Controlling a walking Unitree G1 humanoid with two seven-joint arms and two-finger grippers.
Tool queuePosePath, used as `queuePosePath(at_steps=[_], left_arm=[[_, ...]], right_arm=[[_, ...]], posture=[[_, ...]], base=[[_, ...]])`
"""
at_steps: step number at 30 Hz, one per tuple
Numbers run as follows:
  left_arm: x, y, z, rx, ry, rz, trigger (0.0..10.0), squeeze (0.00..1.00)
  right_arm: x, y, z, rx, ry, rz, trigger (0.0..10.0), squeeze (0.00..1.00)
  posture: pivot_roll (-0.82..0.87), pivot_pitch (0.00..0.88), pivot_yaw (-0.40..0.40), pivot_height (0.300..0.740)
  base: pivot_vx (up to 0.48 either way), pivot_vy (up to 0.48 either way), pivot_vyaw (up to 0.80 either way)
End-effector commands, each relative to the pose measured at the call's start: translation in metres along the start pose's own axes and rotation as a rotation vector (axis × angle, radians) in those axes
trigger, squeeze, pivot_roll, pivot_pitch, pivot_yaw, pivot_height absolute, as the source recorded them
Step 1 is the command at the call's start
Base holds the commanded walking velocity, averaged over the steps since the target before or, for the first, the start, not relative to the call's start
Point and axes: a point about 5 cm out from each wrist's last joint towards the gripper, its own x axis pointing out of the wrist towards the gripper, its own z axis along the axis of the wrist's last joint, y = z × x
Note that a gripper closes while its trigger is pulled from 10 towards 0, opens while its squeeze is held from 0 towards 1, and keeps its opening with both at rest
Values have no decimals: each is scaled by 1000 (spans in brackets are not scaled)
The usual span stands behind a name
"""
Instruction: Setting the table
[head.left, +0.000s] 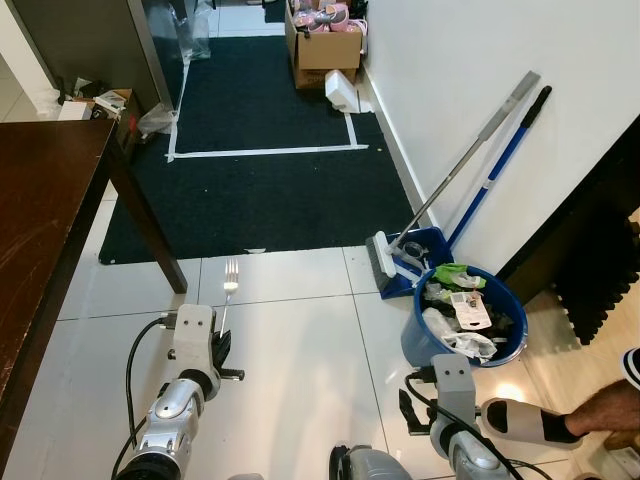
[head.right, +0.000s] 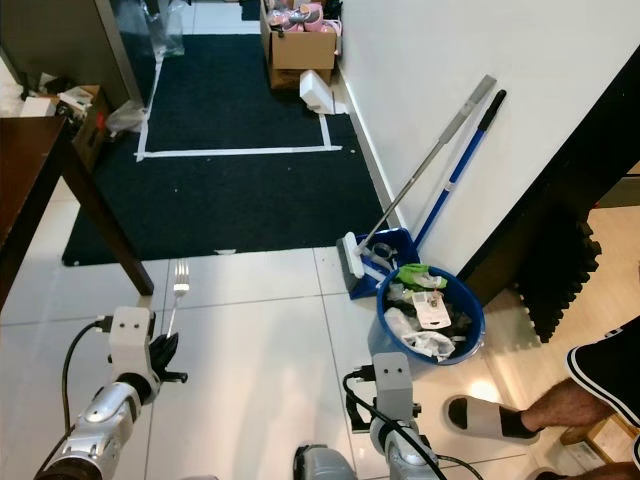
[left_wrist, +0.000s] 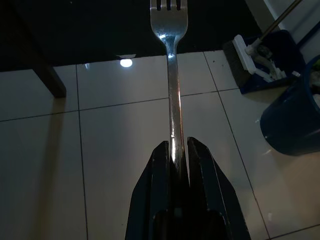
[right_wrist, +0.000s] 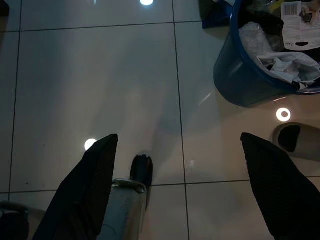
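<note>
Left wrist view: left claw (left_wrist: 175, 150) hides fork (left_wrist: 170, 30) handle's end.

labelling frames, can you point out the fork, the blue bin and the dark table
fork (left_wrist: 168, 20), left wrist view, on the neck just below the tines
blue bin (head.left: 418, 335), left eye view, on its outer wall
dark table (head.left: 40, 200), left eye view, on the bare top

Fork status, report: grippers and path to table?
Left gripper shut on fork, tines forward. Right gripper open, idle. Dark table on robot's left. Blue bucket, person's sandalled foot on right.
</note>
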Motion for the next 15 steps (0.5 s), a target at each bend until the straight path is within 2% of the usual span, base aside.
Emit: queuePosePath(at_steps=[1, 6, 9, 10, 11, 13, 15], left_arm=[[-4, 1, -9, 12, 33, 7, 10000, 0], [-5, 1, -16, 22, 71, 11, 10000, 0], [-8, 2, -26, 49, 132, 17, 10000, 0], [-11, 5, -36, 61, 193, 26, 10000, 0], [-11, 5, -36, 61, 193, 26, 10000, 0], [-17, 10, -46, 79, 263, 46, 10000, 0], [-18, 11, -48, 75, 271, 56, 10000, 0]], right_arm=[[-2, 0, -6, -6, 21, 4, 10000, 0], [-2, 0, -6, -29, 27, 13, 10000, 0], [-2, 1, -9, -51, 49, 20, 10000, 0], [-2, 2, -11, -53, 71, 21, 10000, 0], [-2, 2, -11, -53, 71, 21, 10000, 0], [-1, 5, -13, -60, 99, 20, 10000, 0], [-1, 6, -13, -61, 102, 22, 10000, 0]], posture=[[29, 60, 30, 740], [27, 63, 27, 740], [27, 66, 25, 740], [25, 67, 26, 740], [25, 67, 26, 740], [25, 71, 25, 740], [25, 72, 25, 740]], base=[[0, 0, 0], [0, 0, 0], [0, 0, 0], [0, 0, 525], [0, 0, 525], [0, 0, 800], [0, 0, 800]])
